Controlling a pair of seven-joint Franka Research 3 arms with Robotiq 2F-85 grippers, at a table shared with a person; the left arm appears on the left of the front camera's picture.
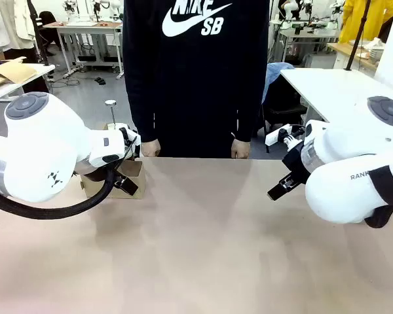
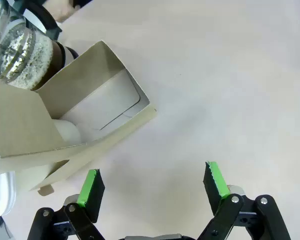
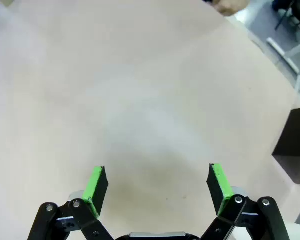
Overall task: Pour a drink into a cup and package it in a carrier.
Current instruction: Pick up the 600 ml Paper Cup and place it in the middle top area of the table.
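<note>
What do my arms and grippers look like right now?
Left arm and right arm: white rounded shells with grey joint caps. A black cable loops under the left; the right bears grey lettering. Left gripper and right gripper: black, green pads.

Beyond the far edge of the pale beige tabletop (image 1: 196, 248), smooth grey floor (image 1: 85, 98) reaches white metal-legged worktables (image 1: 78, 26); another white rectangular table (image 1: 327, 85) stands right.

the carrier (image 2: 20, 125) is matt brown cardboard, the jug (image 2: 17, 52) glossy clear glass, the tabletop (image 2: 230, 75) smooth and matt.
</note>
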